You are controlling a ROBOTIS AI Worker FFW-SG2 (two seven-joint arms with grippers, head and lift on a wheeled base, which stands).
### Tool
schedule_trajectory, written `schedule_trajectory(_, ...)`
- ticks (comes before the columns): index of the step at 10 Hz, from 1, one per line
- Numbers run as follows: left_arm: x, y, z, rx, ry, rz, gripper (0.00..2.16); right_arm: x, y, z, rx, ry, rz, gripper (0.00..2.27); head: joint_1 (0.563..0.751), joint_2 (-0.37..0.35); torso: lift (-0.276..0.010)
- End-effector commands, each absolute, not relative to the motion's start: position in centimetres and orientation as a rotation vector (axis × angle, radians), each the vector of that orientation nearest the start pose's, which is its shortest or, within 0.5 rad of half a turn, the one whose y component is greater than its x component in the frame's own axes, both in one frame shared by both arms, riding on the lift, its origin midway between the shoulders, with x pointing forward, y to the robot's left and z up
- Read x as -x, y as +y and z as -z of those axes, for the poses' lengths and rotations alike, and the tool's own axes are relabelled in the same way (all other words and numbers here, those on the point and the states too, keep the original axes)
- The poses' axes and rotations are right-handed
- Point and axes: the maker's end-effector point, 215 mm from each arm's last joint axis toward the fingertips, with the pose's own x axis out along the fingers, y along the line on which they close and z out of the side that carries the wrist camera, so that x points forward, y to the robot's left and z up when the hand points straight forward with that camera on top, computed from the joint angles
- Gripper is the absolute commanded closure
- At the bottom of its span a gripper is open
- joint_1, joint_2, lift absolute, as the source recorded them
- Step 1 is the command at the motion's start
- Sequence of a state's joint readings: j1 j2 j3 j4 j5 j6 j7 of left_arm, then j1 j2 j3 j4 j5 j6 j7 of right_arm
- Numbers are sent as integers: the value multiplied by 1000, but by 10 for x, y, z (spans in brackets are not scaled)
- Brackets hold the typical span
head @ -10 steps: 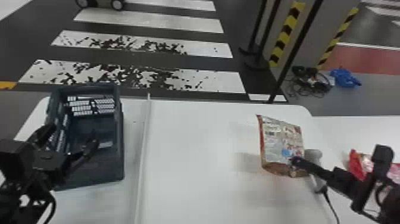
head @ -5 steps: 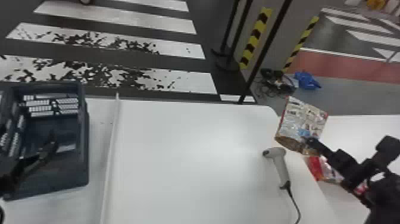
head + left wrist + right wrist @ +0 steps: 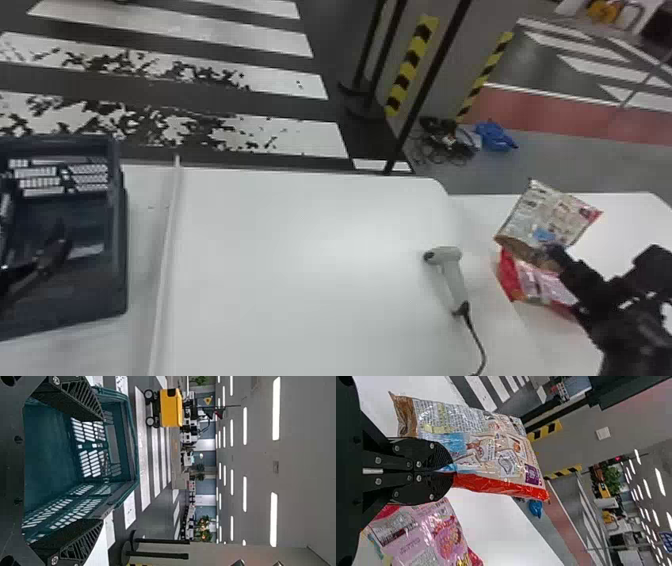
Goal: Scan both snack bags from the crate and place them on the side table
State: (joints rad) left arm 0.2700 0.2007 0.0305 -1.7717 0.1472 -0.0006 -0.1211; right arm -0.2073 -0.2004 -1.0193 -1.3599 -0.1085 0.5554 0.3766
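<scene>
Your right end effector (image 3: 453,471) gripped the beige snack bag (image 3: 494,447), your left one (image 3: 103,470) gaped, and likely only placing beside the pink bag (image 3: 427,538) remained.

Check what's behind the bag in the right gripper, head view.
The side table and a red-and-pink snack bag, partly hidden by the held bag and right gripper.

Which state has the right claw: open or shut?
Shut: the right claw pinches one snack bag between its two fingers.
</scene>
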Motion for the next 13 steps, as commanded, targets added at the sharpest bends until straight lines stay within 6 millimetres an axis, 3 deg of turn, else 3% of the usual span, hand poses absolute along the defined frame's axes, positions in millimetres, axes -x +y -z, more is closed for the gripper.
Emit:
schedule_trajectory(1, -512, 266, 372, -51, 69, 133, 87, -424, -731, 427, -451, 233, 648, 2246, 695, -350, -98)
schedule_trajectory(4, -514, 266, 370, -49, 63, 134, 87, -408, -769, 446, -387, 211, 754, 2209, 695, -350, -98)
schedule_trajectory(5, -514, 266, 370, -49, 63, 134, 87, -404, -775, 454, -376, 223, 773, 1828, 695, -350, -98)
schedule_trajectory(6, -515, 267, 369, -49, 61, 134, 87, -402, -775, 462, -375, 239, 773, 603, 695, -350, -98)
schedule_trajectory(7, -514, 267, 369, -48, 63, 134, 87, -402, -775, 462, -376, 236, 776, -2, 695, -350, -98)
schedule_trajectory(11, -511, 275, 371, -58, 68, 129, 87, -402, -776, 450, -349, 206, 779, 56, 695, -350, -98)
schedule_trajectory(12, -511, 274, 370, -58, 67, 130, 87, -412, -767, 434, -308, 165, 762, 56, 695, -350, -98)
schedule_trajectory(13, -511, 273, 369, -59, 65, 132, 87, -427, -746, 406, -238, 97, 730, 56, 695, -350, -98)
